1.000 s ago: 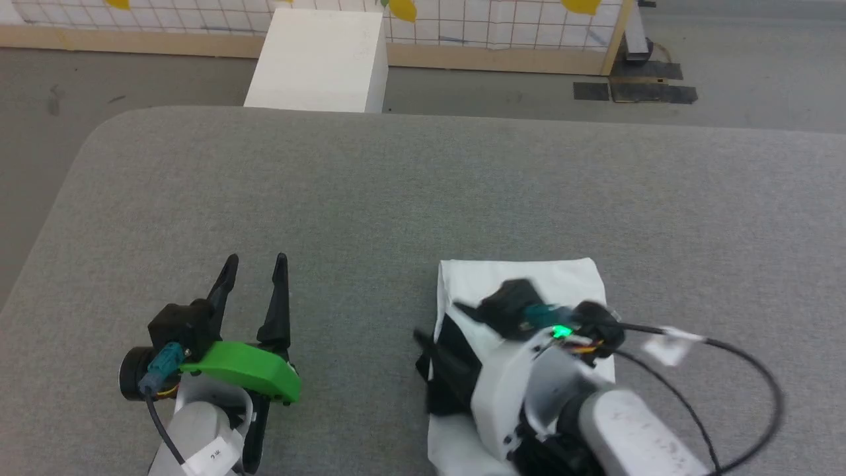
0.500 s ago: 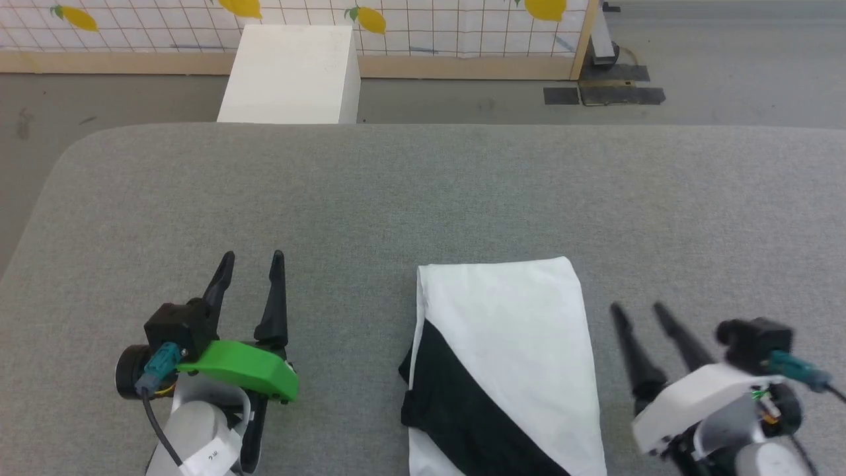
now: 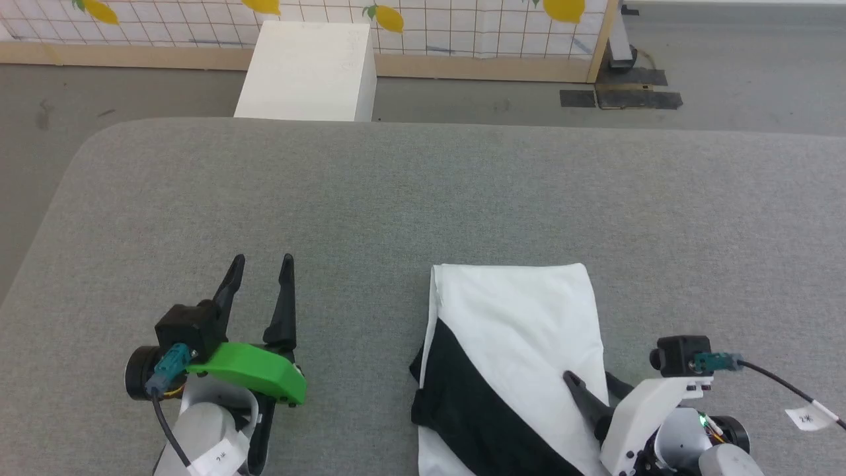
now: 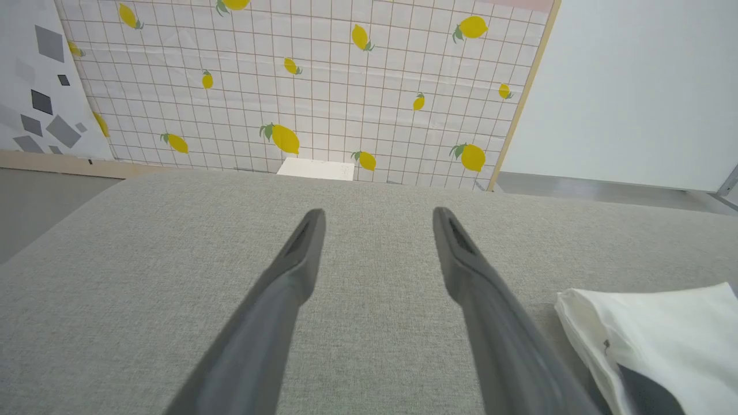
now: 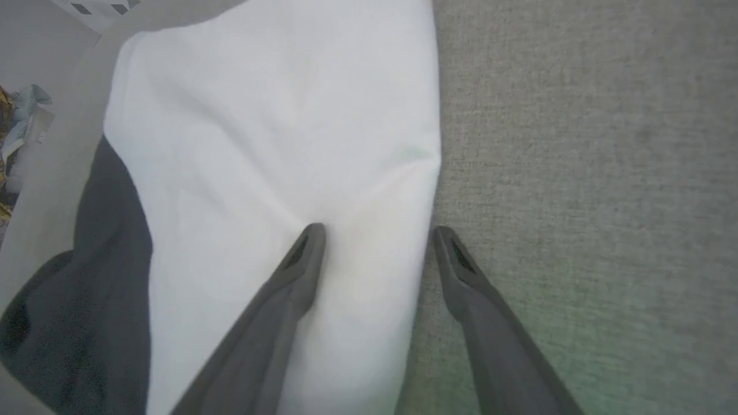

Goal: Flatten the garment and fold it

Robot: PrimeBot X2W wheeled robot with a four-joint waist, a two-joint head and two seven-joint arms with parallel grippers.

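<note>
The T-shirt (image 3: 522, 330) lies folded small and flat on the grey table (image 3: 423, 198), so the job looks about done. The right gripper (image 5: 375, 230) is at the shirt's edge, fingers apart and holding nothing. The left gripper (image 3: 262, 259) is apart too, off to the side.

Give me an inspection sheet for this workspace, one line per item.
Surface: grey fabric-covered table, rounded corner at far left.
Job's things: garment lies folded into an oblong, white, with a black sleeve slanting across its near left.
Clutter: nothing seen.
Grippers: left gripper open over bare surface, apart from the garment; right gripper open, straddling the garment's right edge, contact cannot be told.
Cables: black cable with a white tag off the right wrist; second cable at the left wrist.
Surroundings: white box, lemon-print panel and grey floor beyond the table.
</note>
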